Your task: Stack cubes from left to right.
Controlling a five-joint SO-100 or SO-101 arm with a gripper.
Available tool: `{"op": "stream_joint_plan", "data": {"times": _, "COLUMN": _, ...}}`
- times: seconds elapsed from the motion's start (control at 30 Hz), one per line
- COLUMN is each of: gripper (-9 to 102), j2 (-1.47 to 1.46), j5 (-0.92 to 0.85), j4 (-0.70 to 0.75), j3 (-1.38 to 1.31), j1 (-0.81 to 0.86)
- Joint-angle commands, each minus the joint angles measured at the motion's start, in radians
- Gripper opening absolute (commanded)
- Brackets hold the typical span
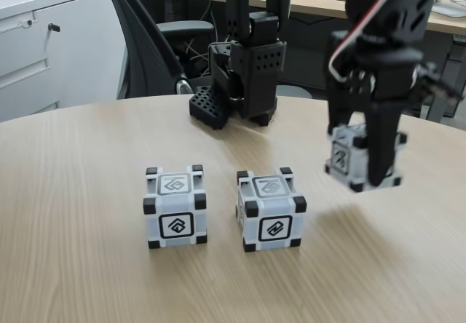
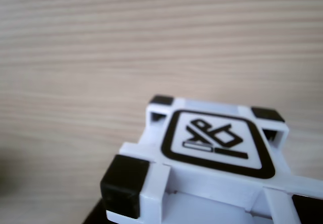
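Middle white-grey plastic cube (image 1: pixel 269 210) nearest; my claw (image 1: pixel 368 181) pinching third glyph cube (image 1: pixel 349 156) above wooden bench (image 1: pixel 73 192). Centre over target, lower squarely.

arm lowered, tool (image 1: pixel 368 164) clamped, held aloft

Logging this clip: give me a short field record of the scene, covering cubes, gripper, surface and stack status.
cubes: three, alike
left cube: on table, fixed view
middle cube: on table beside it, small gap
held cube: lifted clear of table, at right; its face shows at lower right in the wrist view
gripper: shut on held cube
surface: round wooden table
stack: none yet
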Motion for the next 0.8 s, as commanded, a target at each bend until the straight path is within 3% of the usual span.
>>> {"op": "stream_joint_plan", "data": {"times": 0.0, "gripper": 0, "j2": 0.095, "j5": -0.018, "j4": 0.000, "j3": -0.035, "j1": 0.012}}
{"op": "stream_joint_plan", "data": {"times": 0.23, "gripper": 0, "j2": 0.225, "j5": -0.100, "j4": 0.003, "j3": -0.021, "j1": 0.058}}
{"op": "stream_joint_plan", "data": {"times": 0.77, "gripper": 0, "j2": 0.301, "j5": -0.382, "j4": 0.003, "j3": -0.025, "j1": 0.488}}
